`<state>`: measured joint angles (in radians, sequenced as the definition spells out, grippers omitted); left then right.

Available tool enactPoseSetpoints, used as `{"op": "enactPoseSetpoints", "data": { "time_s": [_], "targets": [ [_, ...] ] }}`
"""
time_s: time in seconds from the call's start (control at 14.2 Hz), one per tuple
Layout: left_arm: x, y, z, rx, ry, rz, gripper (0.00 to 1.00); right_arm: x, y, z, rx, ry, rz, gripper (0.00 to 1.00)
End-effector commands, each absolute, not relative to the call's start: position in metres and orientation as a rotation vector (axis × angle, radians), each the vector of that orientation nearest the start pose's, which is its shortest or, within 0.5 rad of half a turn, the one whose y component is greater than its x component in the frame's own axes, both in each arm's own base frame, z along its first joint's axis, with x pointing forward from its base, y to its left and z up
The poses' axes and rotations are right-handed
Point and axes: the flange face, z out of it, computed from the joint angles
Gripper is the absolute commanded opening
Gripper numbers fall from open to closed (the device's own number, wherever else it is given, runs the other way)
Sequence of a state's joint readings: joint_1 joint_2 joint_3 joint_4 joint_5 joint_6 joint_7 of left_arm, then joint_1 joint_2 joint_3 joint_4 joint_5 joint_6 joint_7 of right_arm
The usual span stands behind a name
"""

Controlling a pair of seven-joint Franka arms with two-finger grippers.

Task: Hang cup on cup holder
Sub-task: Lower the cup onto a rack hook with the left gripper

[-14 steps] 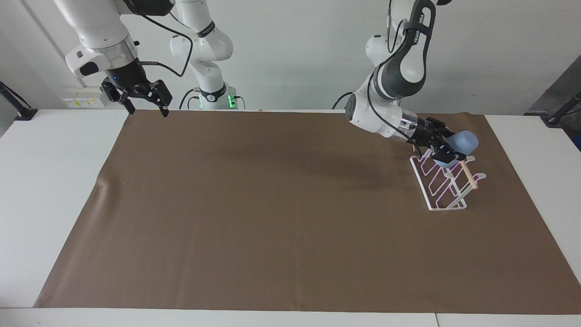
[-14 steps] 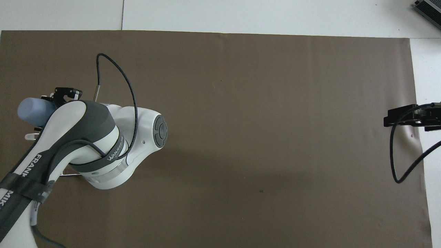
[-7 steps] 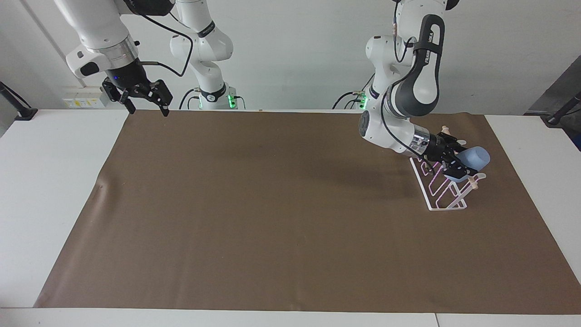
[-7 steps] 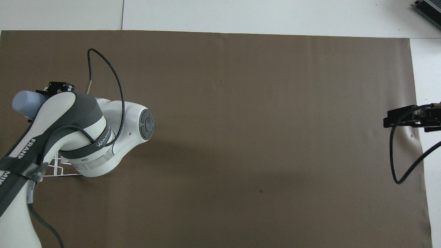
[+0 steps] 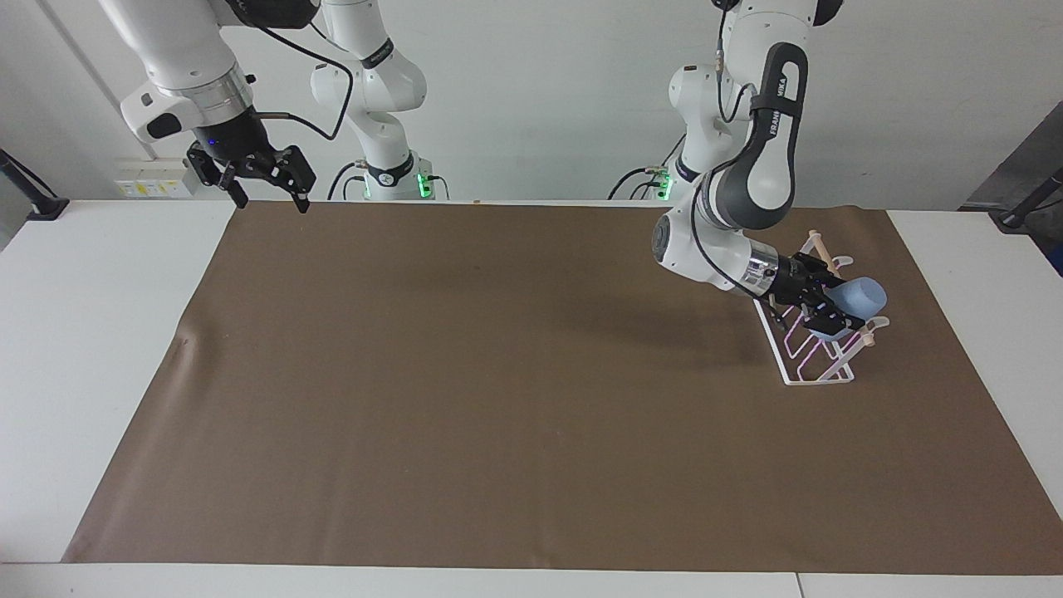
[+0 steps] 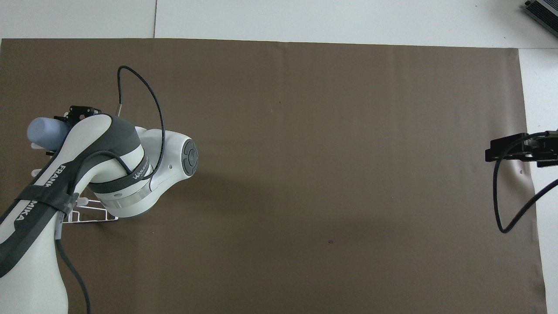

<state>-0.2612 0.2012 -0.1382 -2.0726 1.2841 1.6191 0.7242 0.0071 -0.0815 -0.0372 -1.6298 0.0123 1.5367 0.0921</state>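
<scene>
The light-blue cup lies tilted on its side in my left gripper, which is shut on it just over the white wire cup holder. The holder stands on the brown mat toward the left arm's end of the table, its wooden dowel sloping along the top. The cup sits low against the prongs farthest from the robots. From above, the cup pokes out past the left arm, which hides most of the holder. My right gripper waits open above the mat's side edge at the right arm's end, about midway along.
A brown mat covers most of the white table. A black cable loops down from the right gripper. A dark device corner shows at the table's farthest edge on the right arm's end.
The left arm has swung the cup along the rack away from the robots and lowered it onto the prongs, then drawn back slightly. The right arm has not moved.
</scene>
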Motion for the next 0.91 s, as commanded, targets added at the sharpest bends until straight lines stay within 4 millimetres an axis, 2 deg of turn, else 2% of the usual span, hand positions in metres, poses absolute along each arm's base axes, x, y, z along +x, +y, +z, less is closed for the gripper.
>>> {"op": "enactPoseSetpoints", "data": {
  "time_s": [0.0,0.07,0.14,0.42,0.56,0.63,0.77,0.84],
  "targets": [
    [0.535,-0.113,0.352,-1.277,1.426,0.795,0.00,0.518,-0.014,0.638,-3.119,0.196,0.023,1.00],
    [0.535,-0.113,0.352,-1.277,1.426,0.795,0.00,0.518,-0.015,0.638,-3.119,0.198,0.023,1.00],
    [0.535,-0.115,0.353,-1.271,1.428,0.797,0.99,0.518,-0.014,0.638,-3.119,0.196,0.023,1.00],
    [0.534,-0.119,0.357,-1.269,1.417,0.802,1.00,0.516,-0.014,0.637,-3.119,0.198,0.027,1.00],
    [0.534,-0.124,0.365,-1.265,1.403,0.804,1.00,0.516,-0.014,0.637,-3.119,0.198,0.027,1.00],
    [0.534,-0.124,0.374,-1.268,1.401,0.804,1.00,0.516,-0.014,0.637,-3.119,0.198,0.027,1.00],
    [0.539,-0.122,0.409,-1.257,1.473,0.825,1.00,0.516,-0.015,0.636,-3.119,0.200,0.030,1.00],
    [0.540,-0.123,0.425,-1.315,1.492,0.817,1.00,0.516,-0.014,0.636,-3.119,0.196,0.030,1.00]
  ]
}}
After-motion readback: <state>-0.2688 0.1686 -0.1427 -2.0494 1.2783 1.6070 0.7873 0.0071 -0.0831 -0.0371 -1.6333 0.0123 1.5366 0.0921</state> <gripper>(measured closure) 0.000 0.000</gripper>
